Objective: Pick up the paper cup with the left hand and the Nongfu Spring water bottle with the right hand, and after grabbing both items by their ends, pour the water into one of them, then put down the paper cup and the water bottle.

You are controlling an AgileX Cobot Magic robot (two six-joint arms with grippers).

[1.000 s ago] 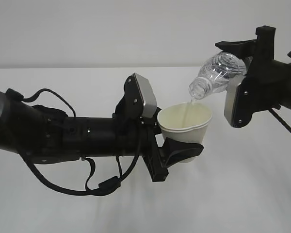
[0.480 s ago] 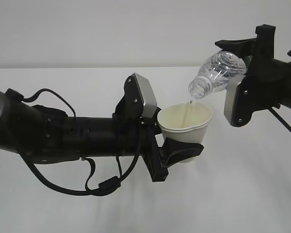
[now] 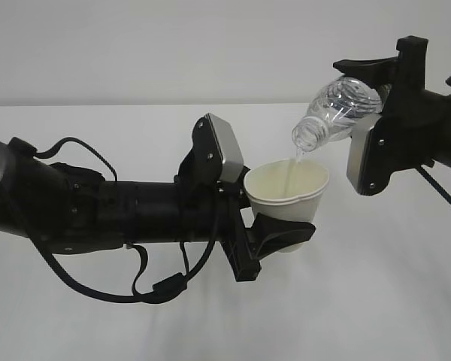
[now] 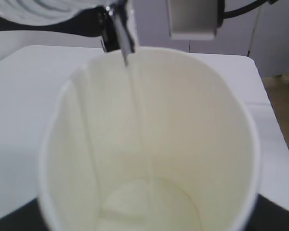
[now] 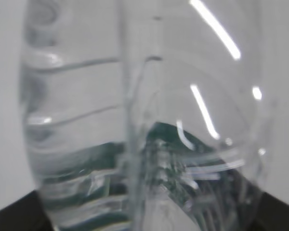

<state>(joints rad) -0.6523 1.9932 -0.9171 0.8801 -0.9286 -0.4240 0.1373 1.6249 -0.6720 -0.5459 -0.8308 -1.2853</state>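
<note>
White table (image 3: 376,301) fills the lower part of the exterior view, matte and plain, soft shadows lying on it. Pale grey wall (image 3: 173,45) behind, meeting the table's far edge in a straight line. Left wrist view: table corner, then a strip of tan floor (image 4: 282,103) (blurred) at right.

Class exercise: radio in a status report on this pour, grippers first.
Left gripper clamped on paper cup. Right gripper holding tilted bottle. Thin water stream entering cup. Nothing in the way.
</note>
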